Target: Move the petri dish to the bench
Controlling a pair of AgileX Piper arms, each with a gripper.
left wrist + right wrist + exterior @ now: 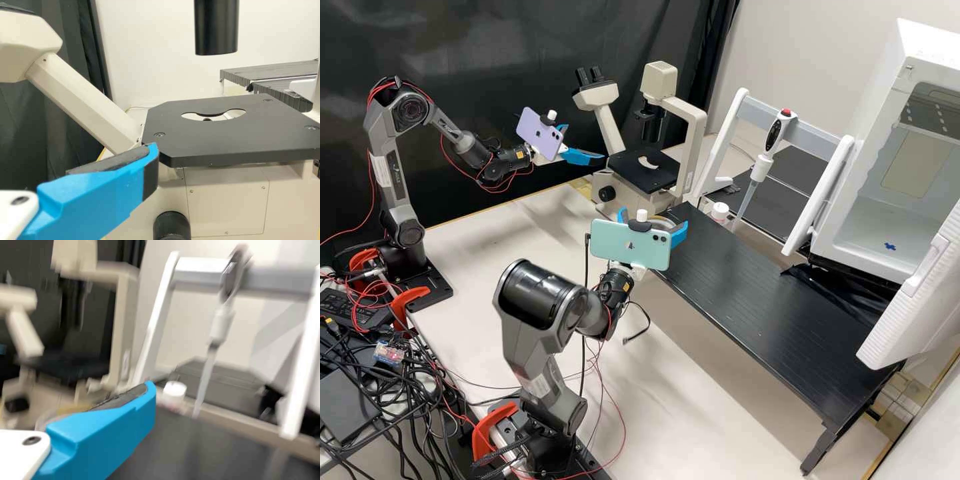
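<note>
My right gripper [655, 219], on the nearer arm, is above the bench-side end of the black raised shelf, shut on the clear petri dish [663, 223], whose rim shows between its two blue fingers. In the right wrist view one finger of this gripper [145, 395] hides most of the dish [46, 417]; a pale, blurred edge shows behind it. My left gripper [585, 143], on the farther arm, stands open beside the microscope stage [644, 169]. One finger of this gripper [150, 157] shows before the stage [230, 135] in the left wrist view.
The black shelf [747, 287] crosses the pale bench [693, 373]. A white-capped bottle [720, 212] and a pipette [761, 167] on a white stand are behind the right gripper. The open white incubator [863, 247] is at the right; cables [585, 320] hang near the right arm.
</note>
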